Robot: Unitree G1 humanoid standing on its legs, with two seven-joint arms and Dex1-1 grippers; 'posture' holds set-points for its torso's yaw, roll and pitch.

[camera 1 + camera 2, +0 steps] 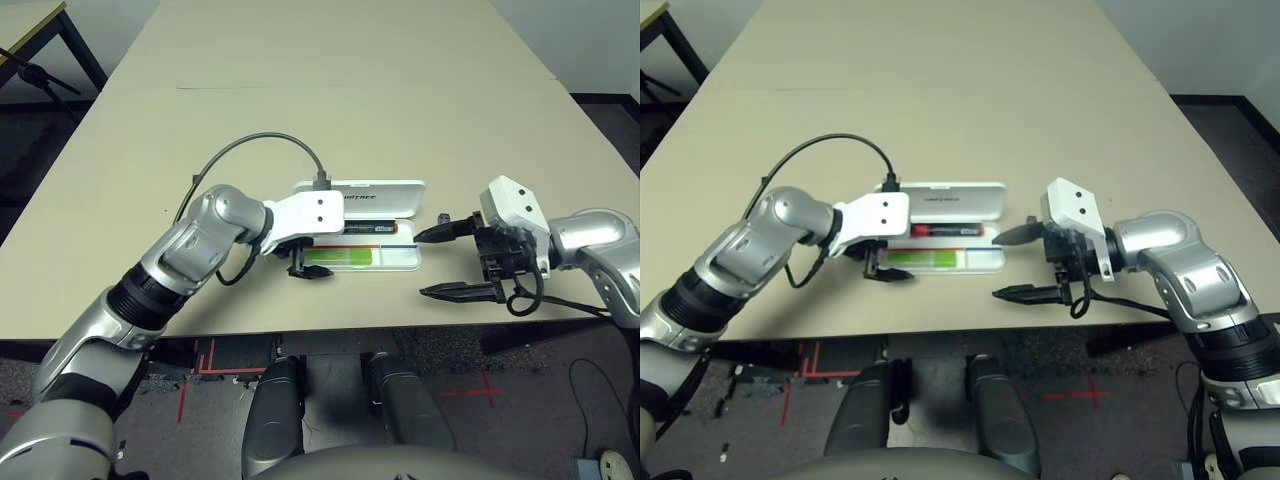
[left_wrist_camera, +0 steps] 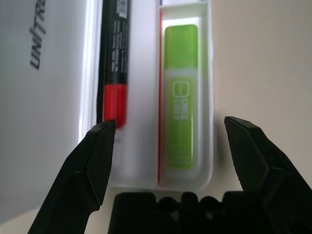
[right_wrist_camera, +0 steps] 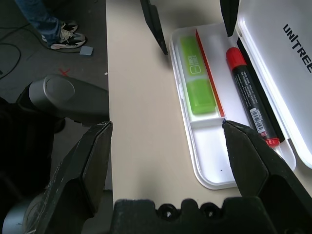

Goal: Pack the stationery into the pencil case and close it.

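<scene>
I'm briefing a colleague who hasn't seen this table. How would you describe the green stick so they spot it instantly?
Find the open white pencil case mid-table, between the two grippers. In its tray, the near compartment holds the flat light-green stick, lying lengthwise. The round red marker with its black label lies in the channel beside the lid; the stick is the only green, flat item.

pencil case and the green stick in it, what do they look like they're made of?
Pencil case: likely hard plastic, white and glossy; it shows a thin moulded rim and bright glare. Green stick: probably translucent plastic with a slight sheen; it glows light green with white print. Neither is certain.
</scene>
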